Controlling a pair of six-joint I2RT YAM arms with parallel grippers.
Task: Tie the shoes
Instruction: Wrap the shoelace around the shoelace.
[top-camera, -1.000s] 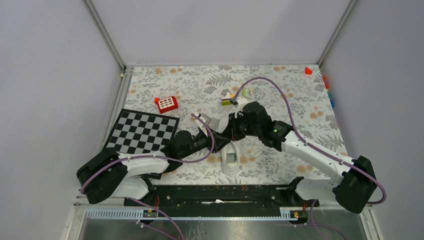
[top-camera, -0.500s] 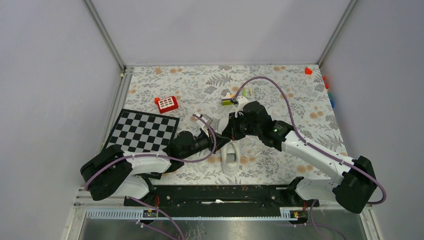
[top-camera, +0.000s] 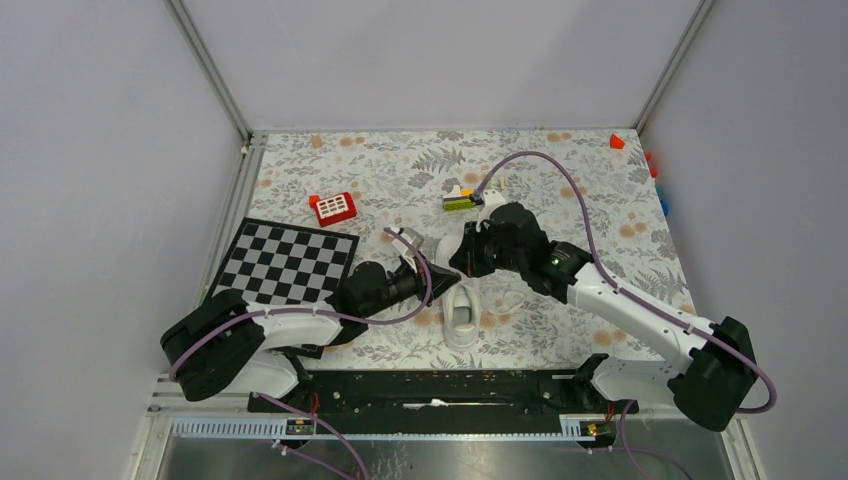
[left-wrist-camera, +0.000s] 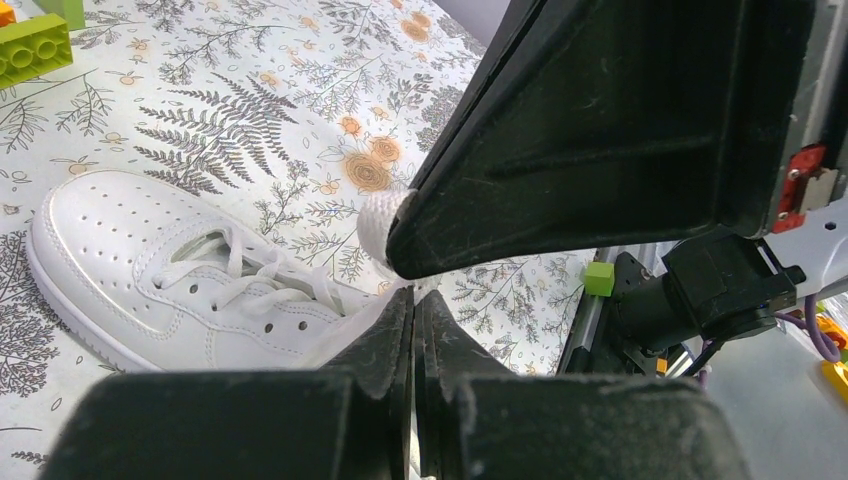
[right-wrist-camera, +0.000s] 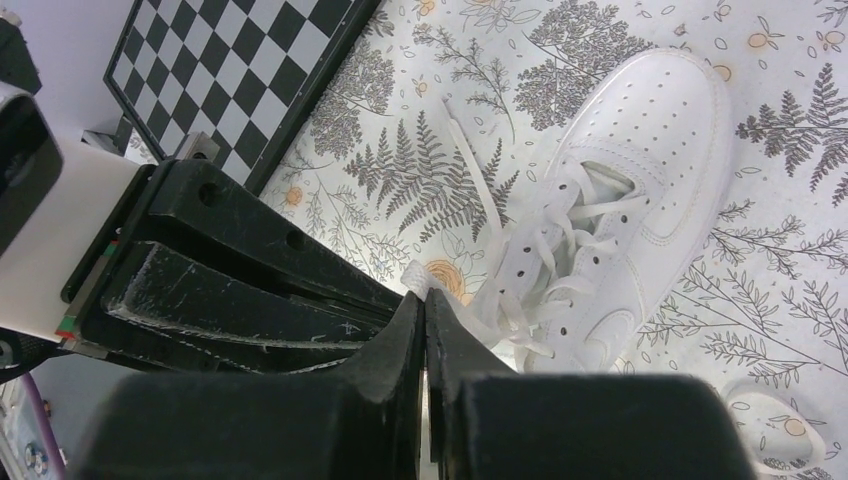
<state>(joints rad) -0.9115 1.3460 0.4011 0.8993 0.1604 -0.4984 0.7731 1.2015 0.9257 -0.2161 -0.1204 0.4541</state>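
The white sneaker (top-camera: 462, 312) lies on the floral table, toe toward the far edge. It also shows in the left wrist view (left-wrist-camera: 170, 270) and the right wrist view (right-wrist-camera: 640, 190). My left gripper (top-camera: 438, 273) and right gripper (top-camera: 462, 260) meet tip to tip just above the shoe's far end. The left gripper (left-wrist-camera: 413, 296) is shut on a white lace. The right gripper (right-wrist-camera: 424, 298) is shut on a white lace end (right-wrist-camera: 416, 274). One lace strand (right-wrist-camera: 478, 170) runs loose across the table from the shoe.
A checkerboard (top-camera: 285, 262) lies at the left. A red block (top-camera: 333, 207) and green-yellow bricks (top-camera: 460, 199) sit beyond the shoe. A small red piece (top-camera: 617, 141) is at the far right corner. A green cube (left-wrist-camera: 598, 278) sits by the rail.
The left gripper has barely moved. The right wrist has moved slightly to the right. The left has just closed on a lace; the right stays shut.
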